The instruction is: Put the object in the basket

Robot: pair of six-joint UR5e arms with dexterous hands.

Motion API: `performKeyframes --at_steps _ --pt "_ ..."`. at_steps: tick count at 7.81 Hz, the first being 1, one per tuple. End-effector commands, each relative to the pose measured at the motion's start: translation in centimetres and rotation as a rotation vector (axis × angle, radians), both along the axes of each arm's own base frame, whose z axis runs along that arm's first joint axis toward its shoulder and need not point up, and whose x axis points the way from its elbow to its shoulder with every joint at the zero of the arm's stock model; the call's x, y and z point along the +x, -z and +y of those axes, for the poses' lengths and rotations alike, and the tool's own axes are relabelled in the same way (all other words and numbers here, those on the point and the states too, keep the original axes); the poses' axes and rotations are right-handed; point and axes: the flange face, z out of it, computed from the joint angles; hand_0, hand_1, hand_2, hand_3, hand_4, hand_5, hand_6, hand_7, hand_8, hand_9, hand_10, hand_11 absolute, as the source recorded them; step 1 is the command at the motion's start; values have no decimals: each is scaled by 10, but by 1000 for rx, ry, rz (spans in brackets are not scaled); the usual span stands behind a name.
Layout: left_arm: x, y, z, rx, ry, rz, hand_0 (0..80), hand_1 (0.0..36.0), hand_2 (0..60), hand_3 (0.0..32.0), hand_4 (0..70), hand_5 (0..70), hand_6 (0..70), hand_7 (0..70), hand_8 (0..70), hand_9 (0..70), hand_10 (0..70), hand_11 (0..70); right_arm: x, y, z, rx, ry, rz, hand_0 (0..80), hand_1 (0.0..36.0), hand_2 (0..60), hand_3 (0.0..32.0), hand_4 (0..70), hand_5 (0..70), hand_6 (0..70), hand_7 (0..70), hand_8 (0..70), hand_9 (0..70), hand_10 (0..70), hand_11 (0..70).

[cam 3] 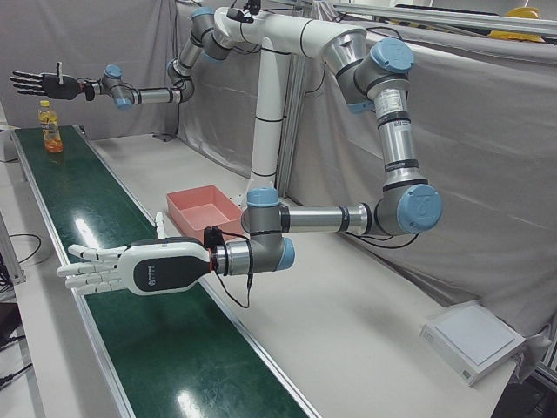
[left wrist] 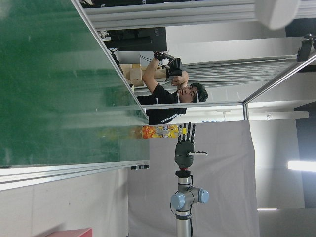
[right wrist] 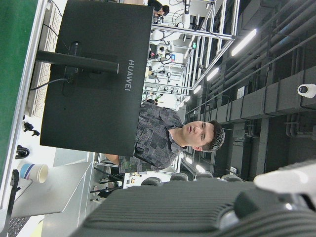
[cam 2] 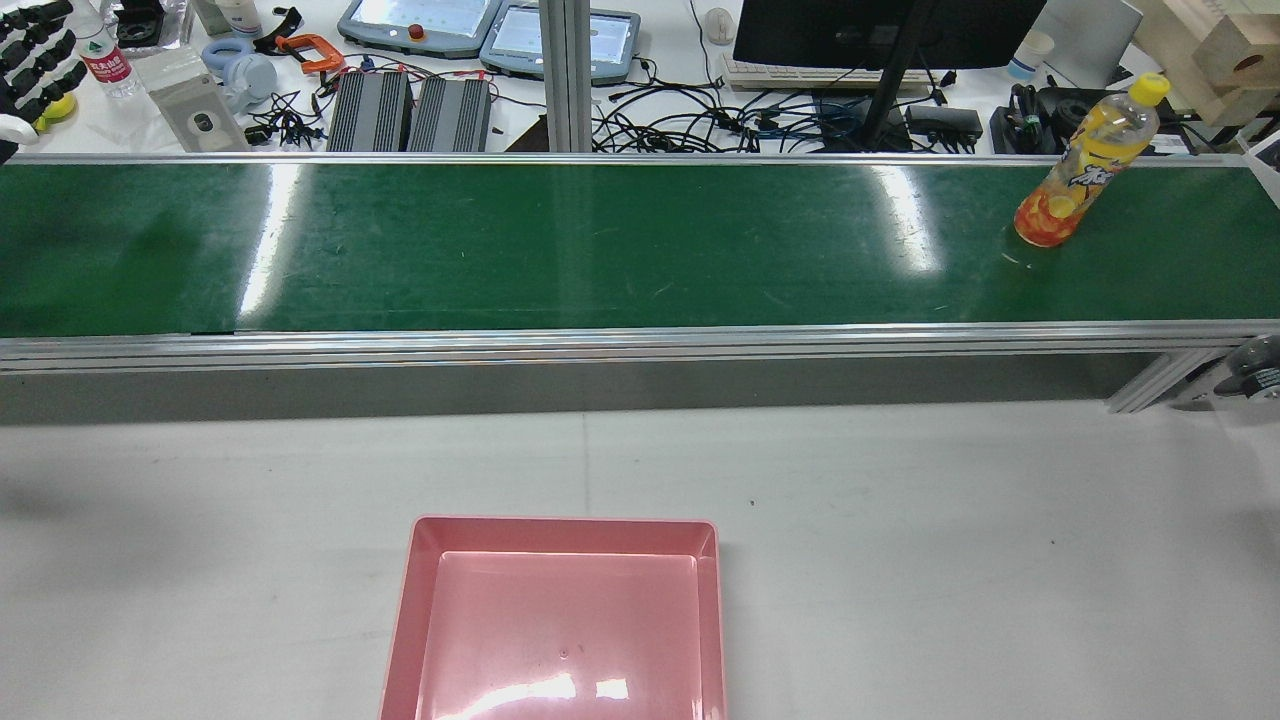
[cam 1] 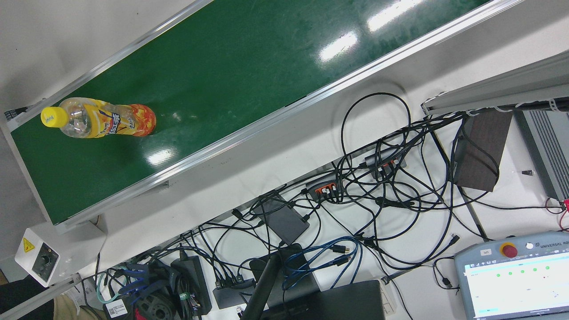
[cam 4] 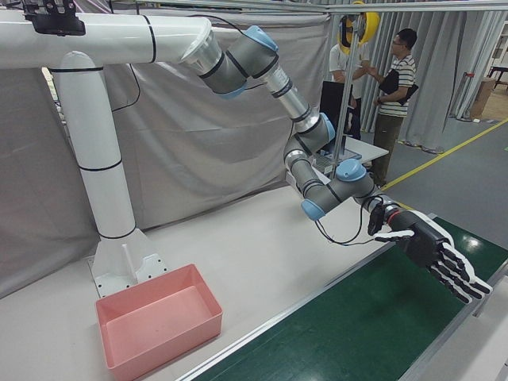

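**Bottle upright at the belt's right end, both robot hands empty**

Front view: no arm shows. The bottle (cam 1: 100,119) stands on the green belt (cam 1: 249,66) close to its end. Seen from above, it appears to lean, its yellow cap toward the view's left.

Rear view: the bottle is at the belt's far right, long axis slanted, cap up and to the right. The left robot hand (cam 2: 35,55) is cut off by the top-left corner, with only its dark, spread fingers showing. The pink basket (cam 2: 410,600) sits on the white tabletop (cam 2: 950,550), its near edge cropped.

Left-front view: the left robot hand hovers over the near stretch of belt, fingers apart, holding nothing. The right robot hand (cam 3: 43,84) is small and far off, above the bottle, fingers splayed.

Right-front view: the left robot hand is spread flat over the belt; the bottle is out of frame.

Left hand view: the picture lies sideways and the bottle is blurred.

Right hand view: a monitor (right wrist: 94,74) fills the upper left of the frame; the hand's own body is a blur.
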Motion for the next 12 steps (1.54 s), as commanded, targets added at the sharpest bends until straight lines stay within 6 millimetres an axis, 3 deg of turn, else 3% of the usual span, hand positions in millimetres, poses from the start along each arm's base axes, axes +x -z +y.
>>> performKeyframes --at_steps 1,2,4,12 --pt "15 -3 -4 -5 -14 -18 651 124 0 0 2 132 0 0 0 0 5 32 0 0 0 0 -1 0 0 0 0 0 0 0 0 0 0 0 0 0" --pt "15 -2 -5 -4 -11 -16 681 130 0 0 0 83 0 0 0 0 2 27 0 0 0 0 1 0 0 0 0 0 0 0 0 0 0 0 0 0" --pt "16 0 -5 0 -11 -15 626 114 0 0 4 122 0 0 0 0 0 16 0 2 0 3 1 0 0 0 0 0 0 0 0 0 0 0 0 0" --pt "15 3 -4 5 -12 -9 634 117 0 0 6 163 0 0 0 0 2 25 1 5 0 9 1 0 0 0 0 0 0 0 0 0 0 0 0 0"
